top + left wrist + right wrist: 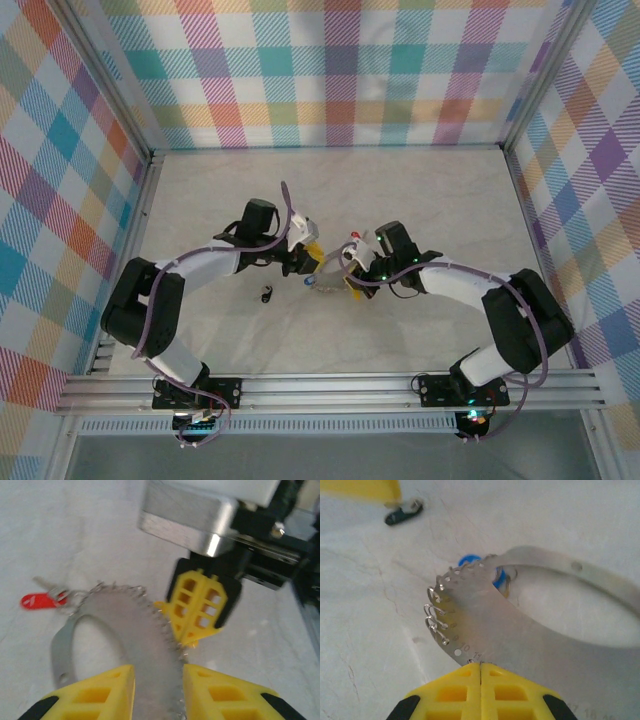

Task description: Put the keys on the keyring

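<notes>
Left gripper [159,682] was empty near the keyring [135,630], jaws part-way apart, while right gripper [480,670] pinched its holed rim fully closed — red-tagged key [39,600] at the keyring's tip, black-tagged key [402,514] apart on the table [370,630].

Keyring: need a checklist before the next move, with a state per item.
1. Right claw shut on the keyring edge: ok.
2. Left claw on the keyring: not ok, the plate lies beyond its open fingers.
3. Red-tagged key joined to the keyring's small links: cannot tell, it may only lie beside them.
4. Blue tag behind the plate, threaded on: cannot tell.
5. Black-tagged key on the keyring: not ok, it lies loose on the table.
6. A free claw to fetch it: ok, only the right is on the keyring.
</notes>
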